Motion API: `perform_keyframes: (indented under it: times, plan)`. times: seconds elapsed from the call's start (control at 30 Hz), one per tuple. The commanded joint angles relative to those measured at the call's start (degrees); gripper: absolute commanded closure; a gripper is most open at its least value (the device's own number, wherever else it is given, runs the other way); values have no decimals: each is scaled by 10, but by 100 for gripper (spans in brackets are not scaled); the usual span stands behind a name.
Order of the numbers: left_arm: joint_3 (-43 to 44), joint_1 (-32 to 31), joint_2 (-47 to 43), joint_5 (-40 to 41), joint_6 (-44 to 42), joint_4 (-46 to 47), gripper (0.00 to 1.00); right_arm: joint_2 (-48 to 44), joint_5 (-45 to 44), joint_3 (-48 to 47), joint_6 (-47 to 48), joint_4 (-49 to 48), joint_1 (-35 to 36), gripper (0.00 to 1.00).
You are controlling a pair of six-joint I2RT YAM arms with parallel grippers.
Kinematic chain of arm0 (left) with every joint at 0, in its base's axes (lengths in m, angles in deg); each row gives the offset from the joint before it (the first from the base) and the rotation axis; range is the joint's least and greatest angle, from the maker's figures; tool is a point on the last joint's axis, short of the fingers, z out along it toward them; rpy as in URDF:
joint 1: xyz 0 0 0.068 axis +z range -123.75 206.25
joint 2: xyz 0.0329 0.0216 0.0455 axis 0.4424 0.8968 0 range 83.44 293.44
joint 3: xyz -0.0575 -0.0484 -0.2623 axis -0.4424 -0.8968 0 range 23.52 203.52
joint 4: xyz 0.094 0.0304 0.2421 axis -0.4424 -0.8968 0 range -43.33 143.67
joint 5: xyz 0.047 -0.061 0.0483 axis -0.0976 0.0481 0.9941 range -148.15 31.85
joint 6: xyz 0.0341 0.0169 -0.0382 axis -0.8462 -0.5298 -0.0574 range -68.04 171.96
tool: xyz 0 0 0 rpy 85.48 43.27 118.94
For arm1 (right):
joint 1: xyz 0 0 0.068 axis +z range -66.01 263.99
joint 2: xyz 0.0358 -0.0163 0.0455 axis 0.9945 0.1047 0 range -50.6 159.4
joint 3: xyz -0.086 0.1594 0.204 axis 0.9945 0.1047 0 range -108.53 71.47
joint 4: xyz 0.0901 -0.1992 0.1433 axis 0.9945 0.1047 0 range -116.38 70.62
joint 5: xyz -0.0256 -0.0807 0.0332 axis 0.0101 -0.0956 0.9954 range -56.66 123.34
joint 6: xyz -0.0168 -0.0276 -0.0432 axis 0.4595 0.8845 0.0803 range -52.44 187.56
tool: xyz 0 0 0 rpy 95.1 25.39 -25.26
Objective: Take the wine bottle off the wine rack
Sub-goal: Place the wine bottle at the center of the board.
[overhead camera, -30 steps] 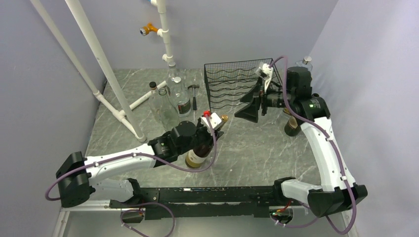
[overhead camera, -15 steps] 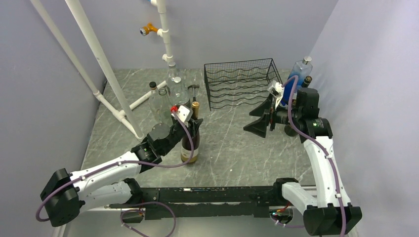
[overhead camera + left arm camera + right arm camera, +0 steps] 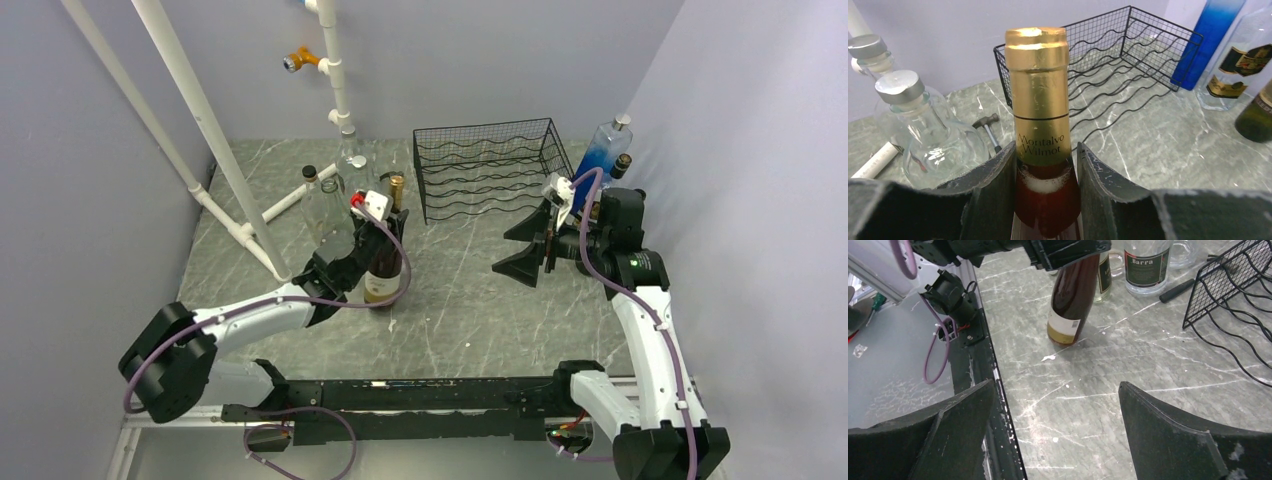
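Left gripper (image 3: 1046, 156) clamped on wine bottle (image 3: 1038, 90) neck — clear of wine rack (image 3: 1128, 55); right gripper (image 3: 1055, 387) spread wide — holding nothing.

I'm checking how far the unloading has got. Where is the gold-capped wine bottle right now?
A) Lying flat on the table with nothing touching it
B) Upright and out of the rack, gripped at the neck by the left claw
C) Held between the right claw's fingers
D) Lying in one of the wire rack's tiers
B: the wine bottle stands upright with the left claw closed on its neck. The wine rack holds no bottle, and the right claw is open and empty.
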Motion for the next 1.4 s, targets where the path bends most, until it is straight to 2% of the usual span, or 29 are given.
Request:
perform_keyframes:
  times: [0.0, 0.53, 0.87, 1.2, 1.37]
  plan:
    - [64, 23, 24, 4, -24, 171, 100, -13, 18, 7, 14, -32, -2, 3]
    - [91, 48, 54, -27, -19, 218, 100, -12, 23, 9, 10, -37, -22, 3]
    - [115, 69, 95, -49, -52, 264, 100, -11, 23, 11, 13, -35, -25, 3]
    - [69, 73, 110, -61, -54, 322, 100, -12, 24, 12, 13, -36, -26, 2]
    - [41, 73, 100, -49, -36, 318, 98, -12, 24, 11, 13, -36, -26, 2]
